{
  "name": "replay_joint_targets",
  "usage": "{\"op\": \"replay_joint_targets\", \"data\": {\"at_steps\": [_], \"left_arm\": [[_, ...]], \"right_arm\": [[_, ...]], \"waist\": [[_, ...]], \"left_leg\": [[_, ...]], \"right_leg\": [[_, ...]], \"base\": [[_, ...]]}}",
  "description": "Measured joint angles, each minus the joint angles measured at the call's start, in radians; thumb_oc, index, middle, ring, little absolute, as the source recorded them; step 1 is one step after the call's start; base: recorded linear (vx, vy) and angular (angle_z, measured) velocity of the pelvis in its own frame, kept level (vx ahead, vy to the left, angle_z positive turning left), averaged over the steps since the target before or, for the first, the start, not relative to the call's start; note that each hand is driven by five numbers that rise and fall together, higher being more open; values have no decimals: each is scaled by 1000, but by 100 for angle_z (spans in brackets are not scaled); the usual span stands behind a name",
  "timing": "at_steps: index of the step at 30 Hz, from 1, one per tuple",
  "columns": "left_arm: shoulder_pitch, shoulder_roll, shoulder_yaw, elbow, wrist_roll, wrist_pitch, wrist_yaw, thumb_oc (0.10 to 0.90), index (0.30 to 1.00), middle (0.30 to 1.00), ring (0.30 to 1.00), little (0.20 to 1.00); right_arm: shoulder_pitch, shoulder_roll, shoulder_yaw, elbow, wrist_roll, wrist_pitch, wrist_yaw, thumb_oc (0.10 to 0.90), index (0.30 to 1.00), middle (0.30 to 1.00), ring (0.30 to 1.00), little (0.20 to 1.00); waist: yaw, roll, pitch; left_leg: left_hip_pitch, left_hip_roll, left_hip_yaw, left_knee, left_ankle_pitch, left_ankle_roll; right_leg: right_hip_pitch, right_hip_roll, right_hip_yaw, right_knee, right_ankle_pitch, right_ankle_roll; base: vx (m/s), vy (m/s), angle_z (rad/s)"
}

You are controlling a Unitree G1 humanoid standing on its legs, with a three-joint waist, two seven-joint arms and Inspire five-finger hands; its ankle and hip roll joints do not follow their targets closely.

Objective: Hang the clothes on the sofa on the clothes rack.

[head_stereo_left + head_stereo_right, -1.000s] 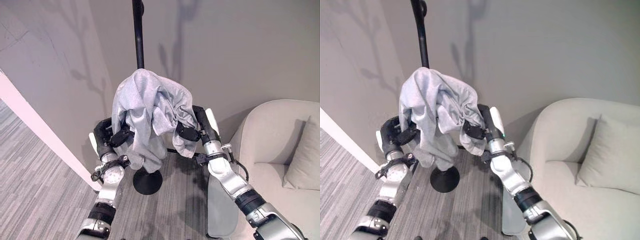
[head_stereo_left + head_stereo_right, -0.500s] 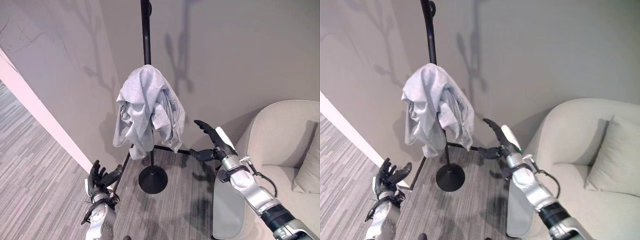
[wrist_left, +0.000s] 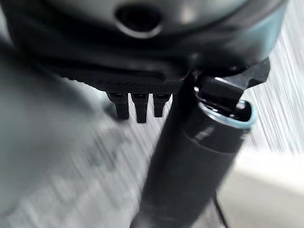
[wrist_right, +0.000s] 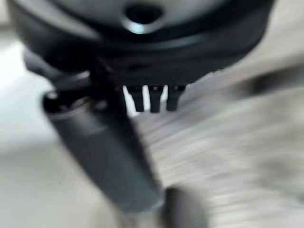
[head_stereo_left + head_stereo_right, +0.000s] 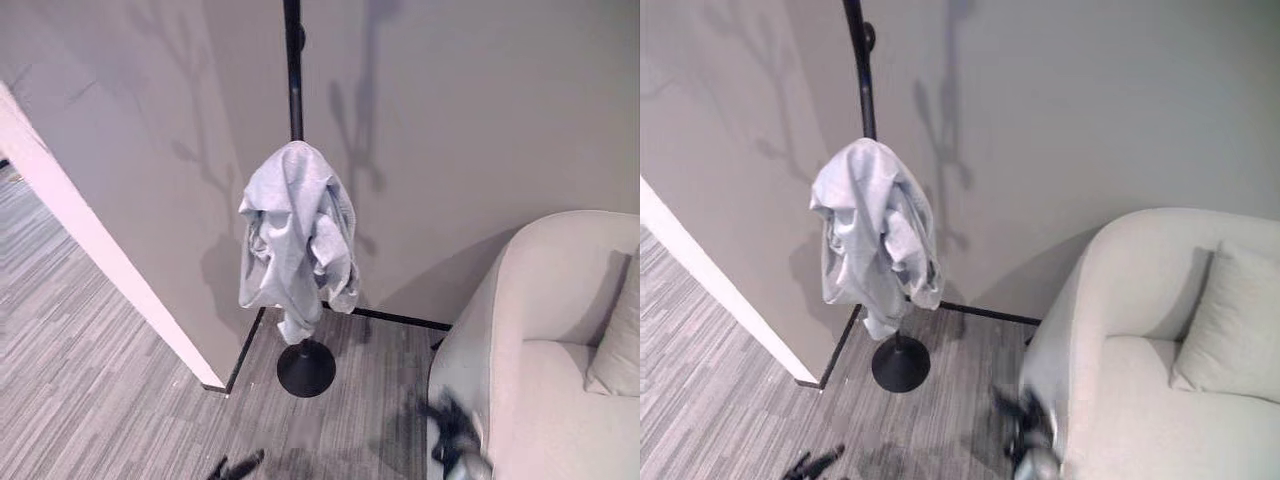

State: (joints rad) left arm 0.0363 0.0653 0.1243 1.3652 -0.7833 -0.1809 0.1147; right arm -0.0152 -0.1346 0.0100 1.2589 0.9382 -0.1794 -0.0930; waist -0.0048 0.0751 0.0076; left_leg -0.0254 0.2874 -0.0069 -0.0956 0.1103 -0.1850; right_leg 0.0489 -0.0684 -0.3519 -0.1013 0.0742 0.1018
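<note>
The grey shirt hung on the rack. Both hands, left and right, were low, spread, holding nothing. Next: check the sofa.

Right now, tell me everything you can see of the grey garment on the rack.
The grey garment is light grey, soft-looking cloth, bunched and creased. It hangs draped over the black clothes rack, part-way up the pole, with folds drooping down both sides and its lowest tail ending just above the round base. What holds it on the pole is hidden under the cloth. Neither hand touches it; nothing but the rack does.
</note>
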Motion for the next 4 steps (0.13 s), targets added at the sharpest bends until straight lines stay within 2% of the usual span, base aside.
{"op": "replay_joint_targets", "data": {"at_steps": [2,4], "left_arm": [[13,13,-4,16,10,15,-2,800,900,900,900,900],[40,45,-26,14,56,14,-18,800,900,900,900,900]], "right_arm": [[-2,-16,-74,91,116,4,31,800,900,900,900,900],[44,-30,-39,152,136,41,48,800,900,900,900,900]], "waist": [[-4,3,-4],[-3,-8,-46]], "left_leg": [[2,-8,-4,0,-4,4],[-16,-5,-2,0,-15,9]], "right_leg": [[13,-7,-6,0,-1,2],[11,-8,-28,0,-10,-3]], "base": [[-4,43,13],[-7,51,26]]}}
